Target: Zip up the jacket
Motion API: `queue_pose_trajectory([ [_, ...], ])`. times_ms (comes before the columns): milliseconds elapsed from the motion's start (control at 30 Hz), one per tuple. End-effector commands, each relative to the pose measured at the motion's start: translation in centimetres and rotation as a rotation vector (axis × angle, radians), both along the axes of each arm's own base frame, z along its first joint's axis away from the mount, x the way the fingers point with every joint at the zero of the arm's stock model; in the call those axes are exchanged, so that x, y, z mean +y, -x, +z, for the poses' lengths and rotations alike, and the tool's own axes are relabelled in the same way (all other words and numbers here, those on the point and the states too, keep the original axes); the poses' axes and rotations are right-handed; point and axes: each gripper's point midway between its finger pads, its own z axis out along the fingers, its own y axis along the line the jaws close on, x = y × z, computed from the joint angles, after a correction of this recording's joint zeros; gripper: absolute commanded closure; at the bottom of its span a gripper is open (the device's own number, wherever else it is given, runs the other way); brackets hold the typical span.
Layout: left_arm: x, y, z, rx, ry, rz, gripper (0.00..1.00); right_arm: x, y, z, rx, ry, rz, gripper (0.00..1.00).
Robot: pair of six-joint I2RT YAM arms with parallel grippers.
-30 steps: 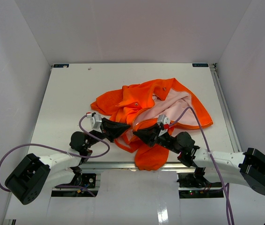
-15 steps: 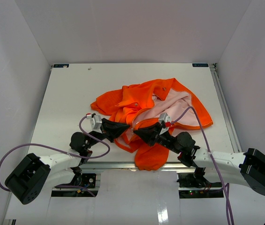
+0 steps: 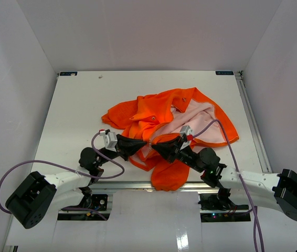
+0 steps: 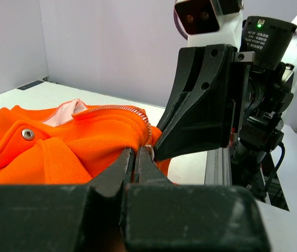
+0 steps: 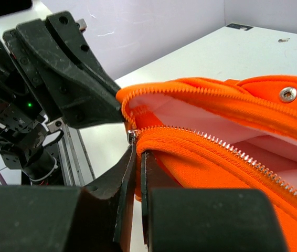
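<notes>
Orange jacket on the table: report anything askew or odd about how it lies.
The bright orange fabric jacket lies crumpled, not flat. Its front gapes, showing the pale pink lining. The two rows of metal zipper teeth are apart, and its lower part reaches over the white table's near edge. No damage shows.

Bright orange jacket [image 3: 161, 113] lies crumpled and open on the white surface [image 3: 80, 105], right of centre, pale pink lining [image 3: 203, 123] turned up, its near fold drooping at the front edge. The metal-toothed zipper [image 5: 219, 144] is undone, its rows spread apart. My left end effector [image 3: 139, 148] and right end effector [image 3: 155, 146] each pinch fabric at the zipper's foot. A silver snap [image 5: 287, 94] shows on the orange cloth.
</notes>
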Motion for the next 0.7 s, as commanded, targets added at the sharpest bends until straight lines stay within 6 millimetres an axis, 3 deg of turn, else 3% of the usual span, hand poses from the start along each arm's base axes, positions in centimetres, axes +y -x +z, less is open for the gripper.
queue_pose_trajectory([
  [0,-0.9,1.0,-0.4,-0.057,-0.053,-0.061,1.00,-1.1,-0.8,4.0,-0.049,-0.119,-0.057,0.92],
  [267,-1.5,0.8,-1.0,-0.036,-0.064,-0.076,1.00,-0.5,-0.8,3.7,-0.037,-0.106,-0.032,0.92],
  [667,-2.9,0.3,-2.9,0.040,-0.180,-0.129,1.00,-2.6,-1.4,4.1,-0.112,-0.096,-0.093,0.92],
])
